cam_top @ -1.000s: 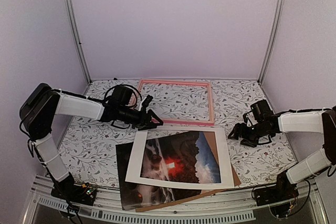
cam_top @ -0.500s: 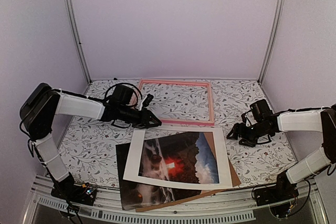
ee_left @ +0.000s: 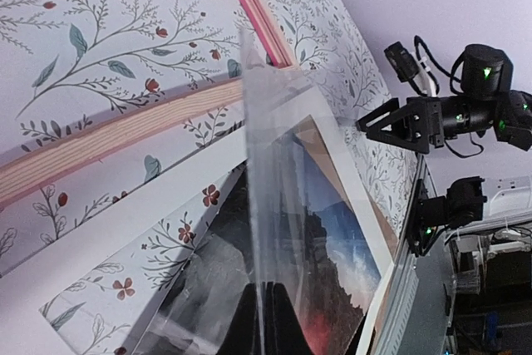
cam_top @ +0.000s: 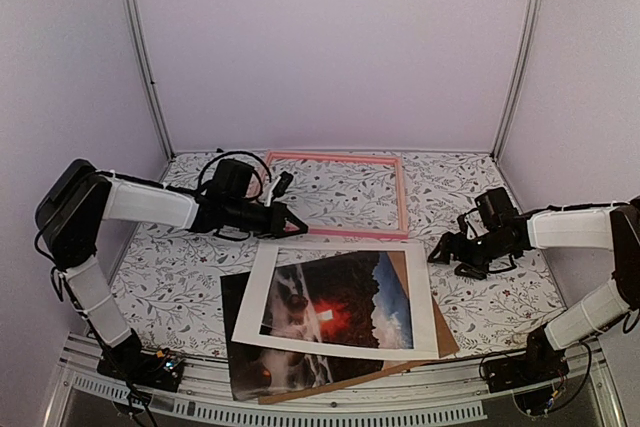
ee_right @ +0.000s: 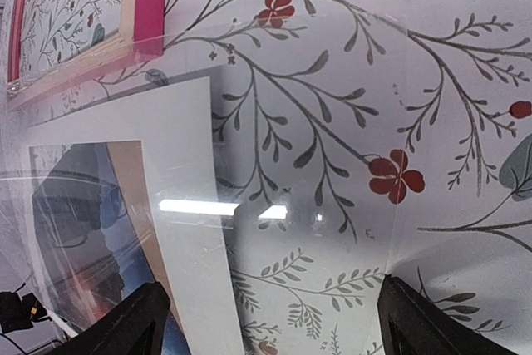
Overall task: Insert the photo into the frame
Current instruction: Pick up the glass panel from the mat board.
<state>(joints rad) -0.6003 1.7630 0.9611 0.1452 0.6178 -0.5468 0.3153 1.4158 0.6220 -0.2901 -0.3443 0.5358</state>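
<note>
The photo [cam_top: 335, 305] lies at the table's front centre. It shows through the opening of a white mat [cam_top: 262, 297] and sticks out at the mat's lower left. The pink frame [cam_top: 335, 192] lies flat behind them. My left gripper [cam_top: 292, 223] hangs by the mat's far left corner, between mat and frame. In the left wrist view this gripper [ee_left: 263, 288] is shut on the edge of a clear sheet [ee_left: 262, 164], seen edge-on above the photo [ee_left: 332, 255]. My right gripper [cam_top: 445, 252] is open beside the mat's right edge, and the clear sheet [ee_right: 316, 205] reaches between its fingers [ee_right: 150, 318].
A brown backing board [cam_top: 447, 339] lies under the photo and mat, showing at the right and front. The frame [ee_left: 108, 135] runs close past the left gripper. The table's near rail [cam_top: 330, 402] is just in front of the stack.
My left gripper has closed onto the clear sheet's edge. The right gripper has opened wider. The mat's near side has shifted slightly.
</note>
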